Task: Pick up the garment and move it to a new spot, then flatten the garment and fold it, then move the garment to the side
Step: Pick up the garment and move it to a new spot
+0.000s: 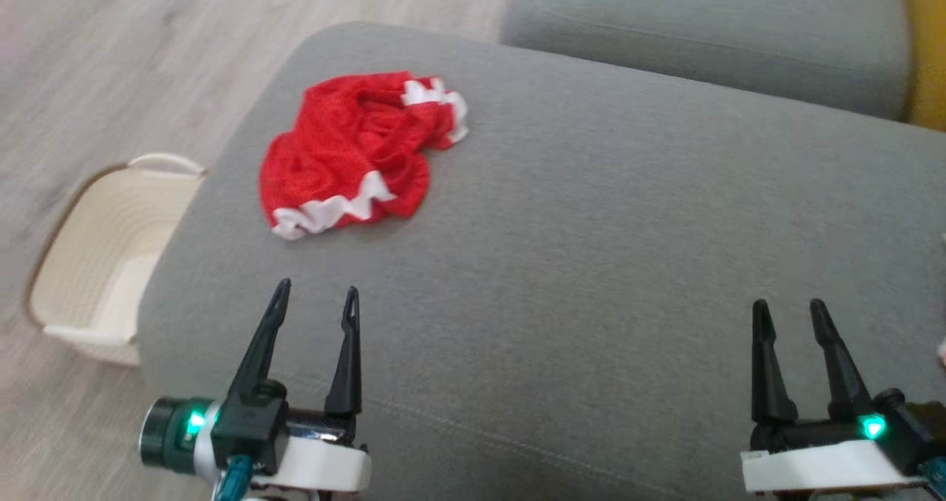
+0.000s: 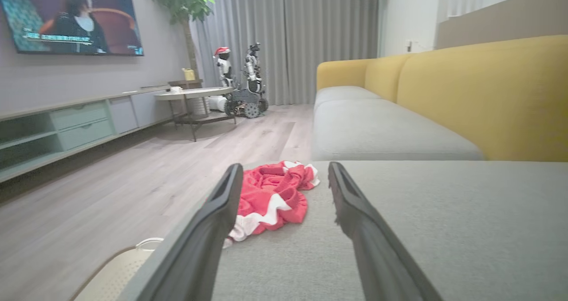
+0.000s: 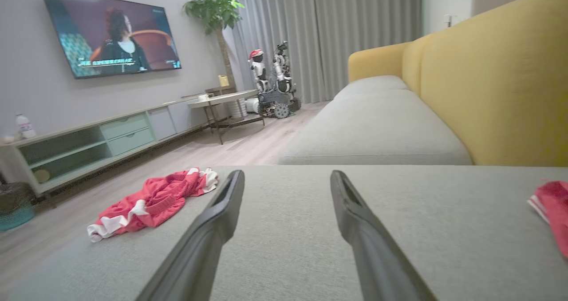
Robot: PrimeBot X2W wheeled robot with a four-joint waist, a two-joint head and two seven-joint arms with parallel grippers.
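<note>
Red garment lies crumpled near the left edge of the cushion — we judge every step still ahead; our left gripper and right gripper stand spread, empty.

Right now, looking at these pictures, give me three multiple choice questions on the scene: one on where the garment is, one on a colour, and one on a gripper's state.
1. Where does the red garment lie?
A) on the grey seat cushion, near its left edge
B) on the wooden floor
C) on the yellow backrest

2. What colour edges the garment?
A) black
B) white
C) yellow

3. How does the left gripper stand?
A) shut on the garment
B) shut on nothing
C) open, holding nothing

Answers:
1 A, it rests crumpled on the cushion by that edge.
2 B, white borders the red cloth.
3 C, its jaws stand apart, short of the garment.
</note>
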